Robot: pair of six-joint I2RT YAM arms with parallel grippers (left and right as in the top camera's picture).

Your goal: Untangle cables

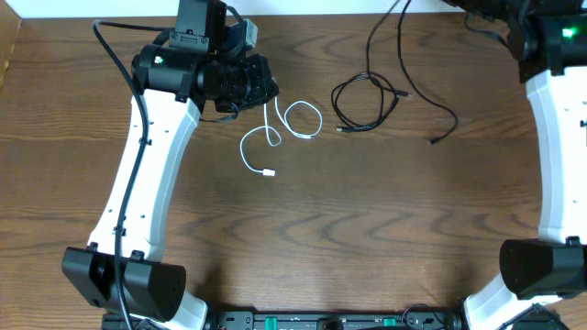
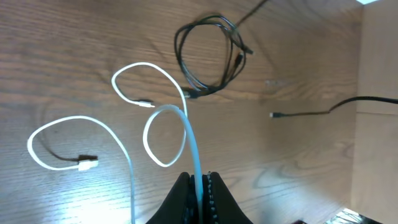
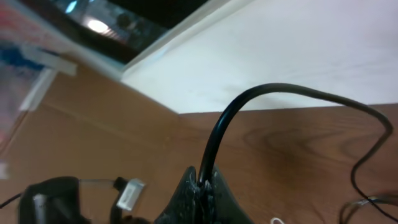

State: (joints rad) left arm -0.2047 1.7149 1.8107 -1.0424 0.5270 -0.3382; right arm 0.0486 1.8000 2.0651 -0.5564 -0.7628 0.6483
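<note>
Table (image 1: 367,238): dark brown wood grain, fills nearly the whole overhead view. White strip (image 1: 303,6) runs along its far edge. Right wrist view shows a plain white surface (image 3: 298,50) meeting the wood. Light tan panel (image 2: 379,56) stands at the right edge of the left wrist view. Upper-left of the right wrist view is too blurred to identify.

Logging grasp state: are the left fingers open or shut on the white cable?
Shut on it. In the left wrist view the white cable runs down between the left fingers, pinched with no visible gap.
</note>
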